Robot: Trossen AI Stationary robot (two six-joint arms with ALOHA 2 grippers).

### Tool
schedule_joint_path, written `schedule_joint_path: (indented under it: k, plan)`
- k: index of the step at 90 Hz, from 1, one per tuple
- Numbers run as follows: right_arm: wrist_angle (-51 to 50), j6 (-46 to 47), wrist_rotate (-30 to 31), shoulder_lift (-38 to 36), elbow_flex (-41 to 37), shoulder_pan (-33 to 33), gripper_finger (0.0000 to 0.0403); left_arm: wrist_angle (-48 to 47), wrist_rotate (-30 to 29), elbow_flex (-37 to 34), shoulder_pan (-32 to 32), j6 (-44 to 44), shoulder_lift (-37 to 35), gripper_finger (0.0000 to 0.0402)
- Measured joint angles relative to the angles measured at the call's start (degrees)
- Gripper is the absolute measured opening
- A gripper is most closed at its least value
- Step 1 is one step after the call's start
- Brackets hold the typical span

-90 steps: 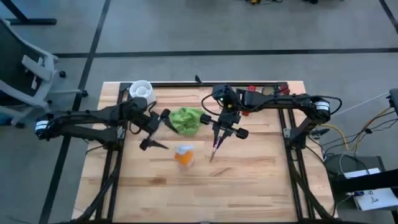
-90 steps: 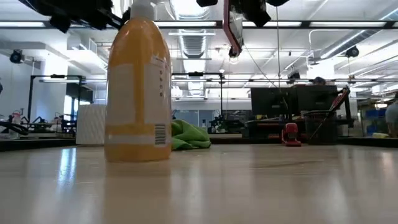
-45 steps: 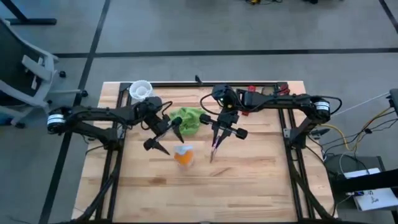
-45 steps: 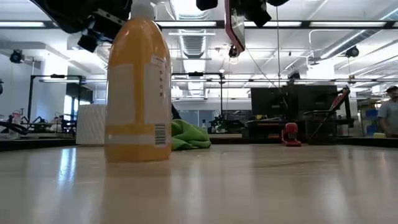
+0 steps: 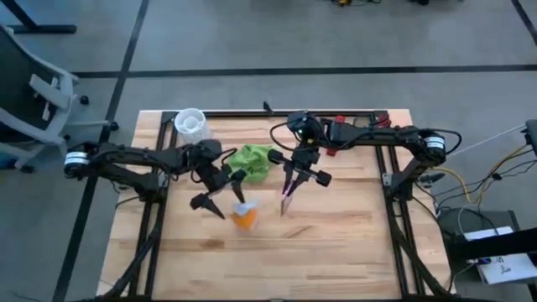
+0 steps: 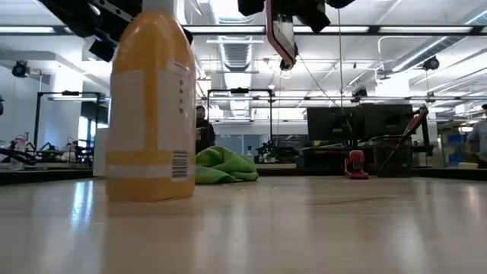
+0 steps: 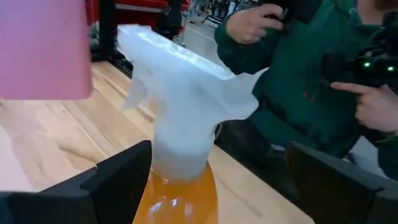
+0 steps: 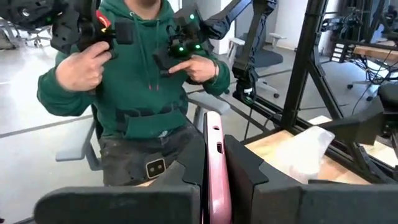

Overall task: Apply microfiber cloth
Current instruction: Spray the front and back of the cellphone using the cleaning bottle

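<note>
— Cloth location?
— The microfiber cloth (image 5: 254, 161) lies crumpled at centre frame on the table (image 5: 336, 243), untouched.
— Left gripper (image 5: 220, 200)?
— Spread wide around the spray bottle (image 5: 244, 215), not touching it.
— Right gripper (image 5: 288, 190)?
— Clamped on a pink-cased phone (image 8: 213, 162), held edge-up right of the bottle.

Lime-green microfiber cloth (image 5: 252, 161); spray bottle (image 6: 148, 106) of orange body, white head and white label band with a black barcode; pink-edged phone (image 8: 215, 169); light blond wooden table (image 5: 336, 243); white cylinder (image 5: 190, 122); person's dark green hooded top (image 8: 144, 74).
</note>
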Motion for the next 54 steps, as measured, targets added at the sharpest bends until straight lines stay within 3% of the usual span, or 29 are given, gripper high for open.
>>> schedule_joint_path:
  k: [13, 34, 54]
  plan:
    - [0.0, 0.0, 0.0, 0.0, 0.0, 0.0, 0.0014, -0.1, -3.0, 0.0, -2.2, -1.4, -1.1, 0.0349]
    - [0.2, -0.2, 0.1, 0.0, 0.0, 0.2, 0.0014, 3.5, -2.1, 0.3, 0.0, 8.2, -0.7, 0.0349]
    - [1.1, 2.1, 2.7, 0.0, 0.0, 1.0, 0.0014, 8.5, 10.7, 2.0, 3.7, 10.1, 5.7, 0.0349]
